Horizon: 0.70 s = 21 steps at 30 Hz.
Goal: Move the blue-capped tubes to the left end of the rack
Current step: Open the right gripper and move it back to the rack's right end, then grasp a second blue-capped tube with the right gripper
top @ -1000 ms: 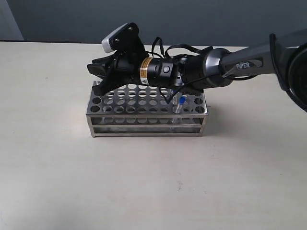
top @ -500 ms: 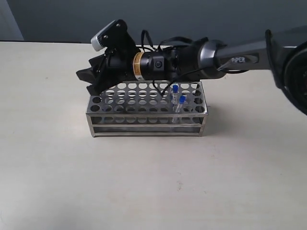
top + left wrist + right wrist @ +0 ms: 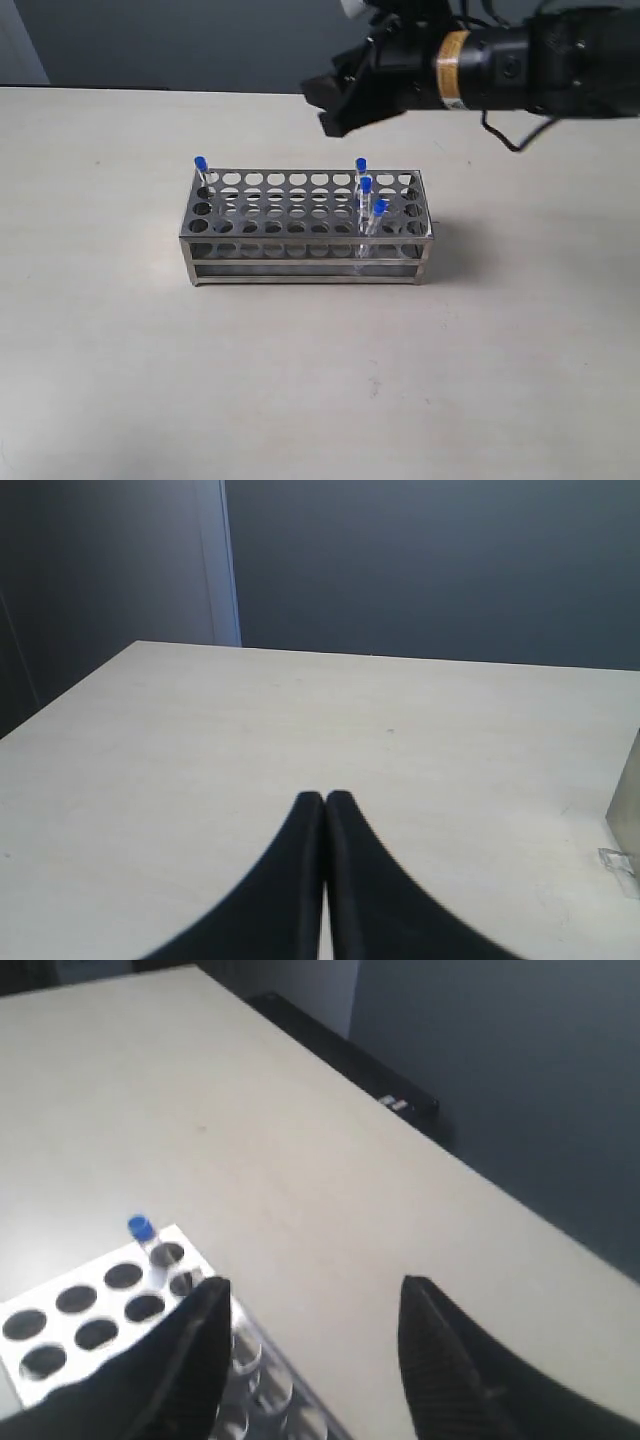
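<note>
Risen off the rack [image 3: 300, 265], right end effector [image 3: 315, 1287] gapes empty, arm cropped; left end effector [image 3: 325, 798] closed.

A pale beige, matte, flat table top [image 3: 300, 380] fills most of the exterior view, its far edge running straight across at 12 o'clock. One thing stands directly on it: a rectangular shiny steel test-tube rack with a perforated top plate and thin legs [image 3: 300, 266]. It sits just toward 12 o'clock from the table's middle, its long side running from 9 to 3 o'clock, and throws a faint shadow on its 3 o'clock side.
</note>
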Available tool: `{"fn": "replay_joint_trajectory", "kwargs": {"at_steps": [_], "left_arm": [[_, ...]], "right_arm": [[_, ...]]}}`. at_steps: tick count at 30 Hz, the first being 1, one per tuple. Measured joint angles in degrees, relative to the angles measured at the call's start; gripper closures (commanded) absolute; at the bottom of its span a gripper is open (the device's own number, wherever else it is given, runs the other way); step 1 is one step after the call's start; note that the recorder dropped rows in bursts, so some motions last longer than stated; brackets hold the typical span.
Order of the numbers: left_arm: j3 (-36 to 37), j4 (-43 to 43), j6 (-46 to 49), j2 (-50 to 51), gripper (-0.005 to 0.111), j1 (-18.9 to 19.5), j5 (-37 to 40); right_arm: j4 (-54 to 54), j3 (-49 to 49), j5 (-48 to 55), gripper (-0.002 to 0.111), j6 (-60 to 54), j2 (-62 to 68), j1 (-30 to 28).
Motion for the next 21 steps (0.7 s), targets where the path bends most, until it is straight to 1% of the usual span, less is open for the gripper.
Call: {"fn": "replay_joint_trajectory", "kwargs": {"at_steps": [4, 8, 12, 15, 21], "left_arm": [[0.00, 0.00, 0.00, 0.00, 0.106, 0.00, 0.00], [0.00, 0.00, 0.00, 0.00, 0.106, 0.00, 0.00], [0.00, 0.00, 0.00, 0.00, 0.106, 0.00, 0.00], [0.00, 0.00, 0.00, 0.00, 0.106, 0.00, 0.00], [0.00, 0.00, 0.00, 0.00, 0.106, 0.00, 0.00]], "right_arm": [[8.30, 10.32, -0.02, 0.059, -6.90, -5.04, -1.37], [22.62, 18.21, -3.59, 0.059, -19.78, -6.72, -1.46], [37.74, 24.83, -9.51, 0.059, -32.54, -6.81, -1.46], [43.68, 27.60, -12.67, 0.059, -37.35, -6.81, -1.46], [46.95, 28.69, -15.81, 0.059, -39.91, -3.32, -1.46]]}}
